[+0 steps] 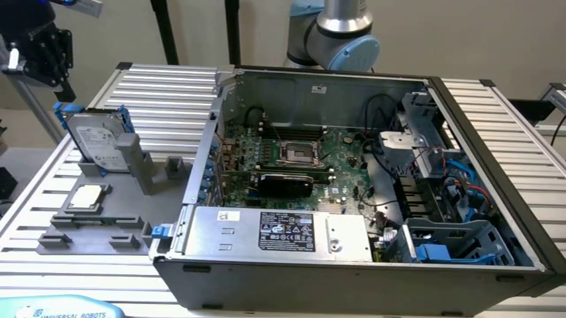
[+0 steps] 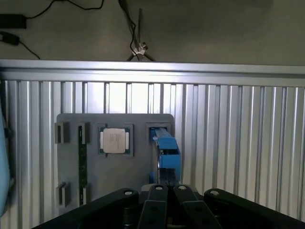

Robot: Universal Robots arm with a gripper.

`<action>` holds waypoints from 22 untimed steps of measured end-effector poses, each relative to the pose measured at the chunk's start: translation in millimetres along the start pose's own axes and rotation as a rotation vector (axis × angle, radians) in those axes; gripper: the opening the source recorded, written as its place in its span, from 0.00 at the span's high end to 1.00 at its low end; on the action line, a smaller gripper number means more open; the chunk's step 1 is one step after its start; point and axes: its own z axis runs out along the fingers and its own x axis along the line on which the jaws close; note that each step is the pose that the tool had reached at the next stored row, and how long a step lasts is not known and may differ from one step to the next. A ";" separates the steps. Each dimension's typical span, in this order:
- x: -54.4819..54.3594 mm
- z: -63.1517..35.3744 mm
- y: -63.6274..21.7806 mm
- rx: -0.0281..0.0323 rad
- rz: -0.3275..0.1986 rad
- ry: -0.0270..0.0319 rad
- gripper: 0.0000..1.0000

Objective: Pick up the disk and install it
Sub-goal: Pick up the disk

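Even, soft light from above in your exterior view: pale glare along the slatted table (image 1: pixel 168 86), only light shadow down inside the computer case (image 1: pixel 327 86). On the wrist view, a band of the table's slats is washed bright, and the gripper (image 2: pixel 169 187) reads near-black, possibly underexposed.

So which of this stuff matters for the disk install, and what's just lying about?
Job: flat silver-grey metal disk in blue plastic frame, standing in the grey holder plate; black gripper; open grey metal computer case.
Lying about: small square silver chip; narrow green circuit strip.
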 end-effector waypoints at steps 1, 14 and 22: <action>-1.0 0.0 0.0 -0.0001 -0.001 0.0000 0.89; -1.4 6.3 -0.2 -0.0001 -0.001 0.0001 0.47; -2.2 20.9 -0.5 -0.0001 -0.001 0.0001 0.40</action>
